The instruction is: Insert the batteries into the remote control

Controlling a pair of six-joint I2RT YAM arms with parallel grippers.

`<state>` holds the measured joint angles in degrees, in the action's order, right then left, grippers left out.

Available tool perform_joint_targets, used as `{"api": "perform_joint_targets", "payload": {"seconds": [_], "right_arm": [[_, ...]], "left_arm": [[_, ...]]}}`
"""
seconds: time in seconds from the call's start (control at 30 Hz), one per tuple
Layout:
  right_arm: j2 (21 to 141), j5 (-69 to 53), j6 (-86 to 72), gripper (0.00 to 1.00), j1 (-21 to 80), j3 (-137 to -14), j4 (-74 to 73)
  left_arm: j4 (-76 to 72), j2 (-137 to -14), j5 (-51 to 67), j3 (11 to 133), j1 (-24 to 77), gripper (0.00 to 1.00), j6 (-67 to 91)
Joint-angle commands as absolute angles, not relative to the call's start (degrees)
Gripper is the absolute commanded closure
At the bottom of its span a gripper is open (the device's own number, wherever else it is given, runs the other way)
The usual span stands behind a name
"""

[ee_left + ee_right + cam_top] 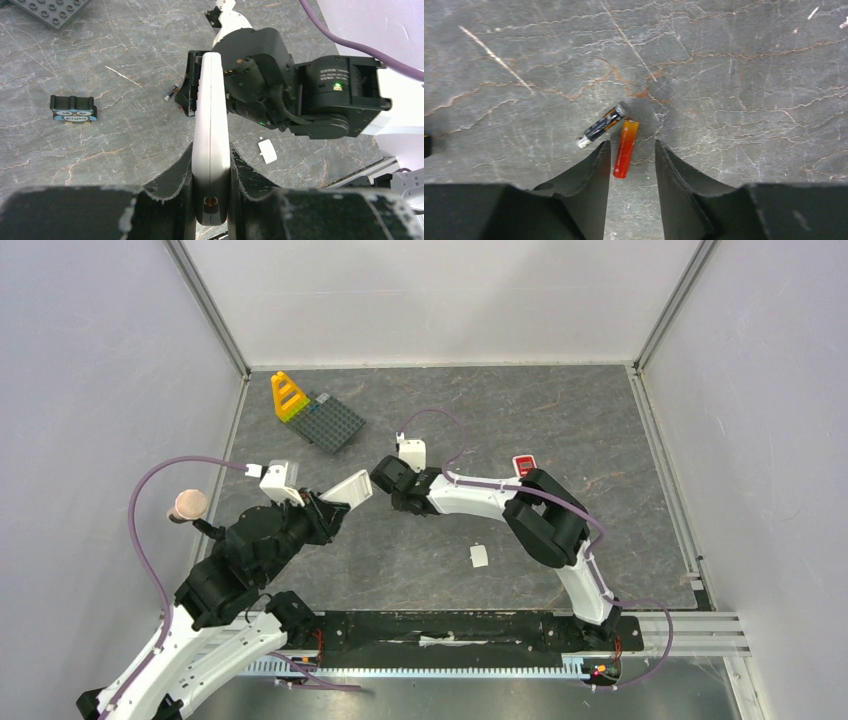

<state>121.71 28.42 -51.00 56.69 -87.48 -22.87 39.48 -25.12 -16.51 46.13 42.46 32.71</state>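
Note:
My left gripper (pixel 212 152) is shut on the white remote control (pixel 212 100) and holds it edge-on above the table; it also shows in the top view (pixel 350 488). My right gripper (pixel 631 150) is open and low over the table, close beside the remote's far end (pixel 392 480). A red-orange battery (pixel 625 147) lies on the table between its fingertips, untouched. A dark blue battery (pixel 601 125) lies just to the left, end to end with it. One battery also shows in the left wrist view (pixel 171 93). The other batteries are out of view.
A small white battery cover (pixel 479 556) lies on the table near the right arm. A grey brick plate (pixel 330 422) and a yellow brick piece (pixel 288 396) sit at the back left. A small black block (pixel 74 108) and a red item (pixel 524 465) lie nearby.

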Motion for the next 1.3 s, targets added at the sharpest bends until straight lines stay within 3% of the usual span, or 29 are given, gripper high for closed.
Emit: {"api": "perform_joint_targets", "payload": {"seconds": [0.0,0.23,0.43,0.7,0.87,1.0,1.27], "right_arm": [[123.63,32.46,-52.08,0.62,56.69,-90.49,-27.69],[126.1,33.12,-51.32,0.7,56.69,-91.81,-29.21],[124.84,30.57,-49.59,1.0,56.68,-90.6,-29.05],[108.05,24.79,-44.13,1.0,55.7,-75.56,-16.62],[92.17,6.7,-39.21,1.0,51.17,-59.19,2.0],[82.9,-3.94,-35.15,1.0,48.42,-52.45,8.38],[62.91,-14.03,-26.95,1.0,46.89,-41.83,19.76]], "left_arm": [[38.5,-24.96,-18.36,49.38,42.37,0.98,32.09],[38.84,-24.59,-18.19,49.22,42.36,0.98,32.08],[39.63,-23.65,-17.95,49.31,42.36,0.98,32.41],[39.44,-23.55,-16.61,48.56,42.36,0.98,32.58],[37.86,-23.34,-15.72,47.75,42.36,0.98,32.78],[35.11,-23.62,-12.72,46.96,42.36,0.98,32.49],[31.22,-25.39,-8.56,46.35,42.36,0.98,31.89]]}}
